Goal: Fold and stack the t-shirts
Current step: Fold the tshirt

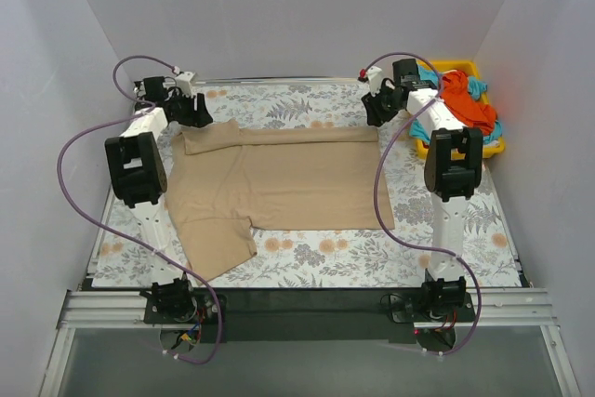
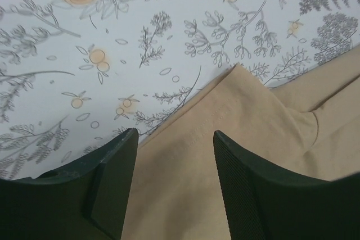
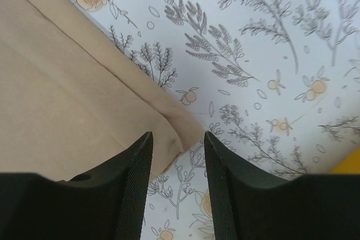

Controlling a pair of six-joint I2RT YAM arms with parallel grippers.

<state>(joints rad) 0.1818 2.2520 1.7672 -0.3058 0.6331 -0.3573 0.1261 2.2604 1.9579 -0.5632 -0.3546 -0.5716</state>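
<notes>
The tan-beige t-shirt (image 1: 279,183) lies spread flat on the floral table, its far edge folded over and one sleeve toward the near left. My left gripper (image 1: 197,114) is open over the shirt's far left corner (image 2: 236,139), fabric showing between its fingers. My right gripper (image 1: 376,114) is open over the shirt's far right corner (image 3: 174,125), nothing gripped. The orange-red t-shirt (image 1: 468,102) and the turquoise-blue t-shirt (image 1: 479,86) lie bunched together in the yellow tray (image 1: 490,148) at the far right.
White walls enclose the table on three sides. Purple cables loop from both arms over the cloth, one (image 1: 379,183) crossing the shirt's right edge. The floral tablecloth (image 1: 307,104) shows around the shirt.
</notes>
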